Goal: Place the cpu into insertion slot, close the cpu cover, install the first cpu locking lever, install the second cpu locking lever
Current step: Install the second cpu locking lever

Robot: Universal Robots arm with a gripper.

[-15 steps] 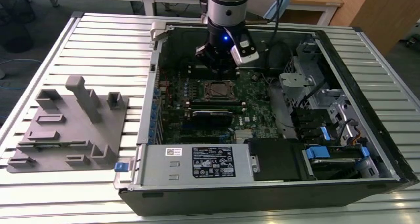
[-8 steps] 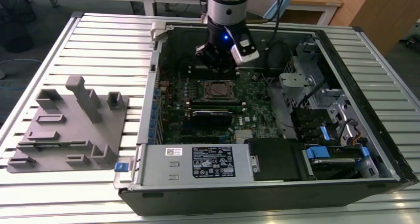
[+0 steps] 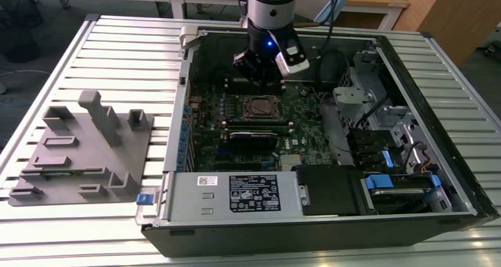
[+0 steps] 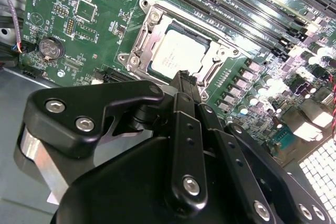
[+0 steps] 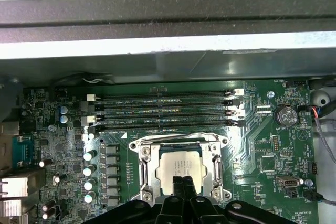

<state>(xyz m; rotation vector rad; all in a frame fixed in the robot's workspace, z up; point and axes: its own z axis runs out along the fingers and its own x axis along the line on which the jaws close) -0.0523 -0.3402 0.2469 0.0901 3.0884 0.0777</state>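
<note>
The cpu (image 5: 181,167) shows its silver-grey face inside the insertion slot (image 3: 261,107) on the green board. The cpu cover (image 5: 143,166), a silvery frame, lies flat around the chip, which shows through its window. A thin wire lever (image 5: 173,136) runs along one side of the frame. My gripper (image 5: 184,182) hovers just above one edge of the chip, fingers pressed together with nothing between them. In the second wrist view the gripper (image 4: 185,77) ends beside the cpu (image 4: 176,56) and the cover (image 4: 143,43). In the exterior view the gripper (image 3: 257,73) hangs inside the open case, just behind the socket.
Long black memory slots (image 5: 163,111) run beside the socket, and a coin battery (image 5: 286,115) sits on the board. The case walls (image 3: 176,114), power supply (image 3: 234,193) and drive cage (image 3: 383,138) hem in the board. A grey fixture (image 3: 86,155) lies on the table at the exterior view's left.
</note>
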